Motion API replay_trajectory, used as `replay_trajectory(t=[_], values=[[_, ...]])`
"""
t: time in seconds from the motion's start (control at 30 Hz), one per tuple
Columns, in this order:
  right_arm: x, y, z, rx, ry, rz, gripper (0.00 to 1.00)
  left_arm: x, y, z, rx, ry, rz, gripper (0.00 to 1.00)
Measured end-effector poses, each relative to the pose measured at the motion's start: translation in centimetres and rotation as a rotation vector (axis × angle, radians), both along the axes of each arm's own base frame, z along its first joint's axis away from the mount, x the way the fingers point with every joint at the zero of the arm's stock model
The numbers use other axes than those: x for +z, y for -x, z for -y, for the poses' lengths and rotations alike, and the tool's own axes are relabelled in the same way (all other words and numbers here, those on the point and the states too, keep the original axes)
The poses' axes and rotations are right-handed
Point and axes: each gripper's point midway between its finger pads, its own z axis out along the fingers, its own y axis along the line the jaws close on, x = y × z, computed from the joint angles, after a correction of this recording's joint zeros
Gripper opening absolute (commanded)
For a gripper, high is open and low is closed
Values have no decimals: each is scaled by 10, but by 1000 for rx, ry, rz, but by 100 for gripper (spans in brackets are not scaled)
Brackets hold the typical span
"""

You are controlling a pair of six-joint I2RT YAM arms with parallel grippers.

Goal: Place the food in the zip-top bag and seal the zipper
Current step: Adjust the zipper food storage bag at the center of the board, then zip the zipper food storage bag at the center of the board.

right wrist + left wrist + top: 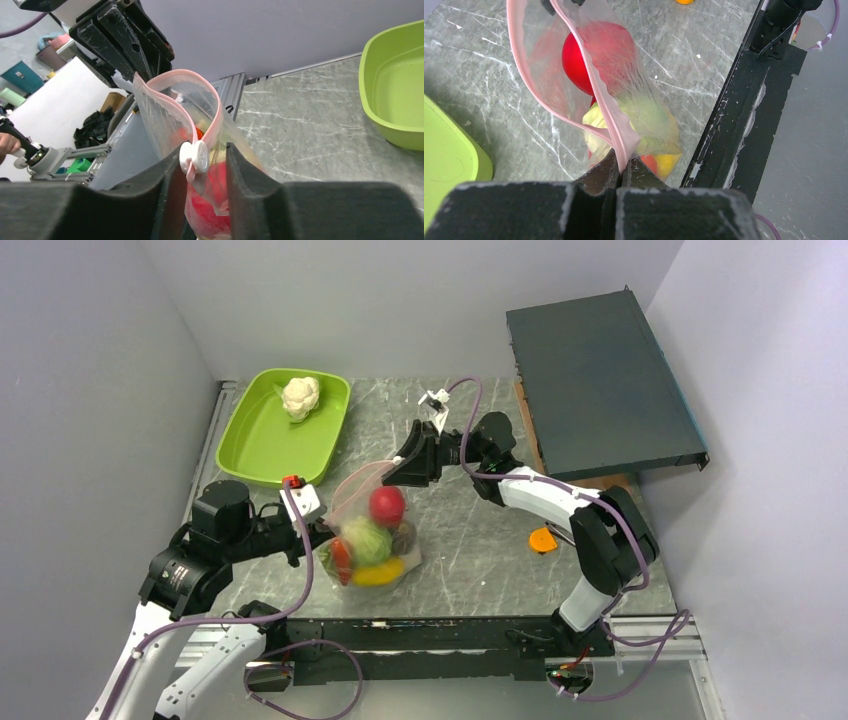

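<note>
While both arms reach inward over the tabletop (pixel 480 570), I see the bag (pixel 352 492) standing between them near the middle, with the food (pixel 372 540) piled inside it. My left arm lies low with its elbow folded and its forearm pointing right, and the left gripper (pixel 322 543) meets the bag's near-left corner. My right arm stretches from its base back toward the left, wrist bent, so the right gripper (pixel 400 476) sits at the far end of the mouth.

Only the top view shows a cauliflower (pixel 300 397) lying in the tray (pixel 250 455), outside the bag. The left wrist view settles that grip: the fingers are pressed together on the end of the zipper (pixel 531 90), and the mouth gapes beyond them. The right wrist view shows a white slider (pixel 194 156) on the zipper, sitting between spread jaws with a gap on one side.
</note>
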Motion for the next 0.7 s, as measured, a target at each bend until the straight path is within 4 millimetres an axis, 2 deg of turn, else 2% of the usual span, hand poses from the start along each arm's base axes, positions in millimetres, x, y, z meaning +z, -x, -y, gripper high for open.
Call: replay_trajectory(t=[0.07,0.2,0.37,0.4,0.47,0.53,0.57,0.6,0.7], values=[[0,0,0,-1,2,-3,28,0,0,0,0,0,0,0],[-1,-1,0,-2,1,-1,45,0,0,0,1,2,-1,0],[-6,-1,2,-20,14,-11,46,2,3,0,-4,9,3,0],[-8,-1,3,-25,19,-16,43,2,3,0,-4,9,3,0],[-9,-2,4,-34,22,-21,32,2,3,0,-5,9,4,0],[-8,-3,7,-41,21,-19,13,2,3,0,-5,9,4,0],[-7,-4,7,-43,19,-19,0,2,3,0,-6,9,4,0],[-6,-4,8,-43,17,-23,0,2,3,0,-5,9,4,3],[-3,-1,8,-35,12,-44,0,2,2,0,-1,11,-3,45]])
